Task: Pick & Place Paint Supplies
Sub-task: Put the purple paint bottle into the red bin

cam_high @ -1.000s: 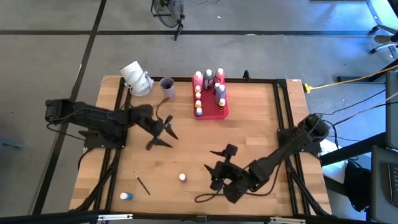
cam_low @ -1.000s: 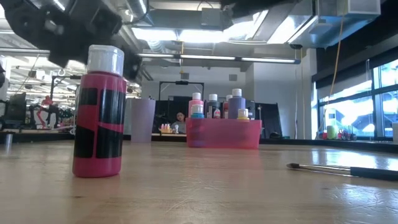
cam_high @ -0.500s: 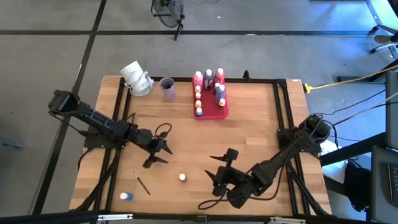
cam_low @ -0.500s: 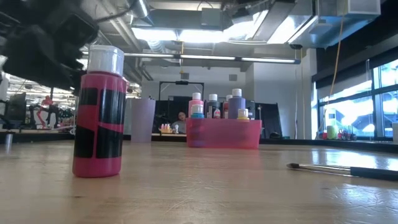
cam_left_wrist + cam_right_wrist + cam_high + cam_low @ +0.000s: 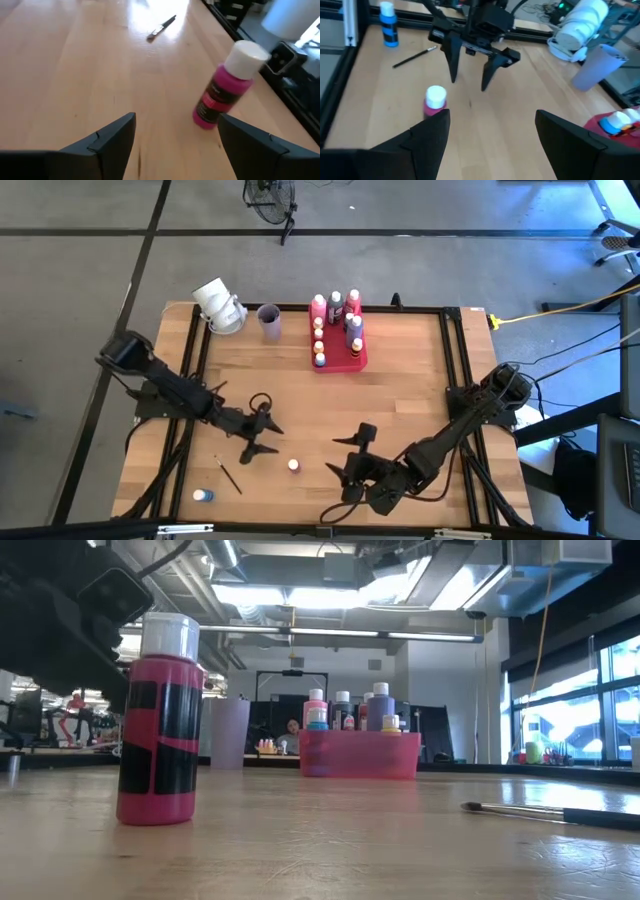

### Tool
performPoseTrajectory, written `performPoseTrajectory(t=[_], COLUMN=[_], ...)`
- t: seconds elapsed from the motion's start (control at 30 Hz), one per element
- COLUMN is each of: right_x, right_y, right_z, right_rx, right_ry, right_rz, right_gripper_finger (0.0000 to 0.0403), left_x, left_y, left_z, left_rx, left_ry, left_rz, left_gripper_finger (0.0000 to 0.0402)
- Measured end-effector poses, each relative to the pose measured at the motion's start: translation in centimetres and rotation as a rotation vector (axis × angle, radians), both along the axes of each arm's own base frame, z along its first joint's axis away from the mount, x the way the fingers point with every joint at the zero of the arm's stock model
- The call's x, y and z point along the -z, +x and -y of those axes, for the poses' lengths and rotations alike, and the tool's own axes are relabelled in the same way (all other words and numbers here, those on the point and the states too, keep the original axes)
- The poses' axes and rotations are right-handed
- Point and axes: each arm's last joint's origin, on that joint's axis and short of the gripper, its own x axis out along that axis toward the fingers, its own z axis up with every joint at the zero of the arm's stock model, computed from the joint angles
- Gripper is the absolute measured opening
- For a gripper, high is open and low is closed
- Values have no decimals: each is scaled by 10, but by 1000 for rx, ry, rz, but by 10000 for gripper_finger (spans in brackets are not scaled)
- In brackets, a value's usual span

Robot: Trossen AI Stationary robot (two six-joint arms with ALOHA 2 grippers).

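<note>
The left claw [image 5: 259, 439] had swept down from the middle of the surface [image 5: 420, 380] toward the pink bottle [image 5: 294, 466], fingers spread wide, bottle at its four o'clock. The right claw [image 5: 350, 455], also released, hung at the bottle's three o'clock. A paintbrush [image 5: 228, 474] and a blue bottle [image 5: 203, 495] lay at eight o'clock.

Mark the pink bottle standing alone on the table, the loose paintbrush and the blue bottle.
pink bottle [image 5: 158, 725], low view, on its black label.
paintbrush [image 5: 228, 475], high view, mid-handle.
blue bottle [image 5: 388, 24], right wrist view, on its blue body.
</note>
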Motion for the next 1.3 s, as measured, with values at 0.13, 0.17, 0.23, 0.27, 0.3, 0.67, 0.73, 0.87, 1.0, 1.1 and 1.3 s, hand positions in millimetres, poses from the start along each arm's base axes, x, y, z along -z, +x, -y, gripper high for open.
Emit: performPoseTrajectory(t=[0.13,0.17,0.23,0.27,0.3,0.67,0.73,0.87,1.0,1.1,1.3], right_x=[-1,-1,-1,-1,-1,-2,-2,-2,-1,-1,-1], right_y=[1,0,-1,-1,-2,-2,-2,-3,-4,-4,-4], right_z=[-2,-3,-4,-5,-6,-9,-9,-10,-13,-14,-14], right_rx=[-13,-16,-20,-29,-38,-78,-78,-86,-125,-133,-133], right_ry=[22,24,26,32,39,71,71,76,102,106,106], right_rz=[9,11,14,11,8,-5,-4,-6,-24,-27,-27], right_gripper_finger=[298,298,298,298,298,298,298,298,298,298,298], left_x=[10,13,17,18,19,23,24,24,24,23,22], left_y=[7,9,11,12,13,21,23,29,37,42,45], left_z=[6,8,11,13,15,42,46,54,57,59,58], left_rx=[-20,6,46,58,68,53,50,57,63,63,61], left_ry=[-7,8,23,23,20,97,106,113,165,197,202], left_rz=[-23,-36,-52,-58,-63,-41,-38,-29,-6,9,19], left_gripper_finger=[295,296,297,297,297,297,297,297,297,297,297])
